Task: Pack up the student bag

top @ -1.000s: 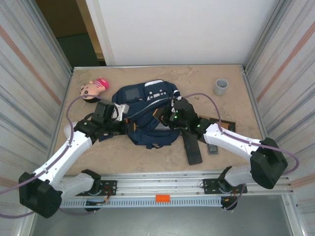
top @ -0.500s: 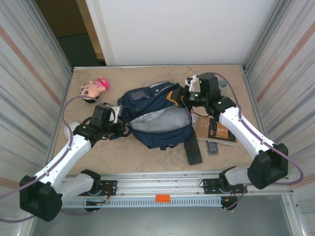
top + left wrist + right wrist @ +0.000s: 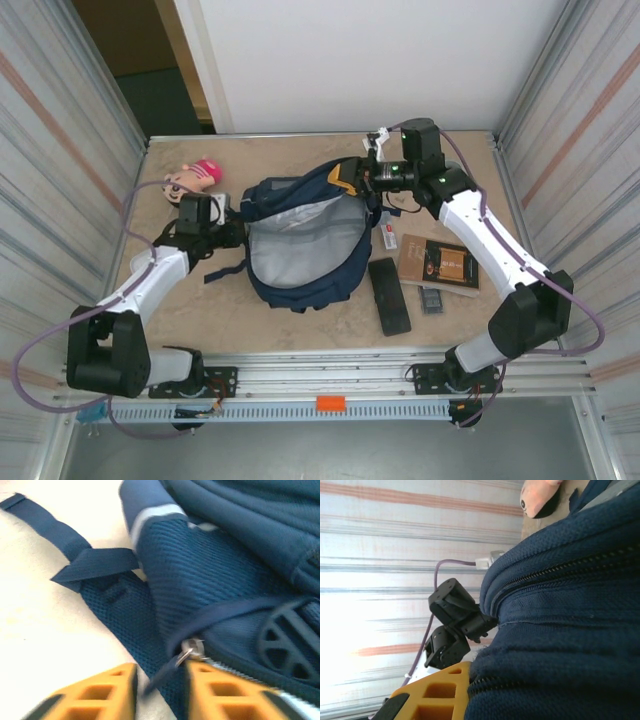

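right hand (image 3: 367, 179) tips hidden by student bag (image 3: 560, 630) (doll (image 3: 540, 498) cropped)

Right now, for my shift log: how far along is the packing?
Done: bag unzipped, grey lining showing. In hand: right pincer holds its top edge up; left pincer, jaws apart, at the zip pull. Left: book, calculator, black case and doll lie outside.

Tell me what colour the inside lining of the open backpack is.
Grey lining inside the navy student bag; the top external view shows it best.
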